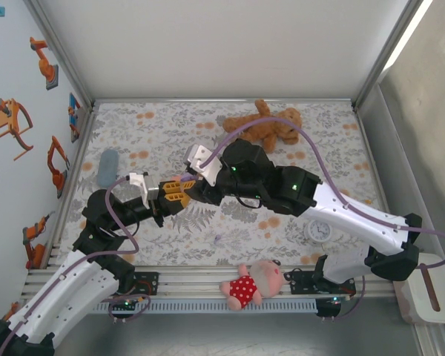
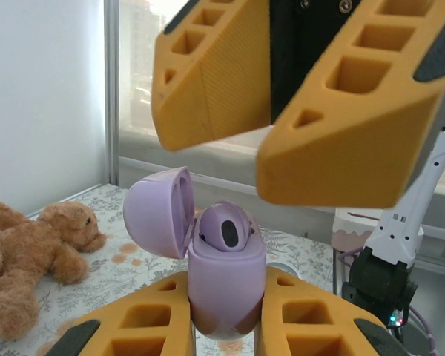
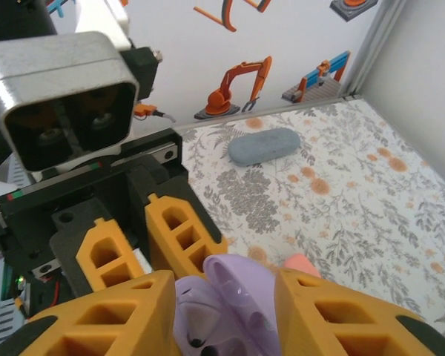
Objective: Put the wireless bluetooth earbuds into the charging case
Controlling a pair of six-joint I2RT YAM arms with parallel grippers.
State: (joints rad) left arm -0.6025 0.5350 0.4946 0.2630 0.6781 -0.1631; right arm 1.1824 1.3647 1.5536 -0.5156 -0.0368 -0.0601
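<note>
item: open lilac plastic charging case (image 2: 226,289), clamped in my left claw (image 2: 224,330); small lilac earbud (image 2: 226,226) perched high; right claw (image 2: 267,148) apart above. risk: i nudge it loose.

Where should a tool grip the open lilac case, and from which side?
Grip the lilac case across its lower body, coming in level below the hinge, as the left tool does: its lid stands open and an earbud sits in the top, so both stay clear.
</note>
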